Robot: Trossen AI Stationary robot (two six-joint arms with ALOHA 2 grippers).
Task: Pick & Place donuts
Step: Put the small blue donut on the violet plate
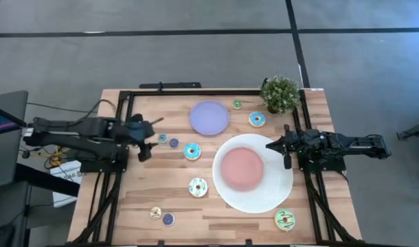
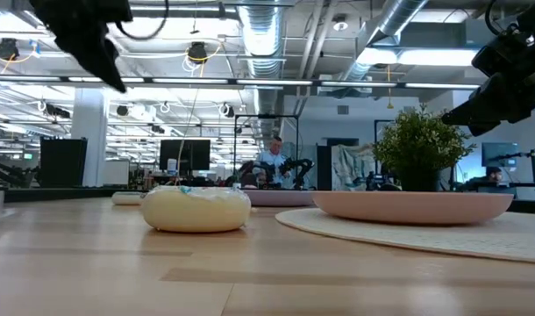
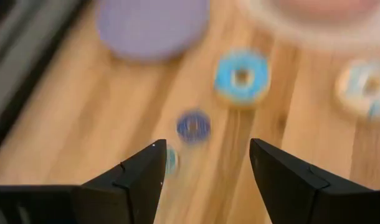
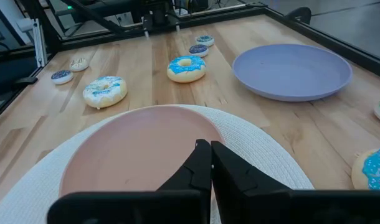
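Wooden table [image 1: 127, 206] bearing a pink plate on a round white placemat and a lavender plate [image 1: 209, 116]. Left gripper [image 1: 154, 130], fingers apart and empty, above two tiny donuts [image 1: 173, 143]; a blue donut [image 1: 191, 151] lies just beyond. Right gripper [image 1: 270, 145], fingers together, over the white placemat's edge. Cream donut [image 1: 198, 186] sits left of that placemat.

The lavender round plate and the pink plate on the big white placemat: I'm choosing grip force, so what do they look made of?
Lavender round plate: probably moulded plastic, smooth and matte, with an even colour and a thin raised rim. Pink plate on the big white placemat: the white placemat shows fine ribbed lines, like woven or textured plastic or fibre; the pink plate looks smooth and matte. Neither is certain from looks alone.
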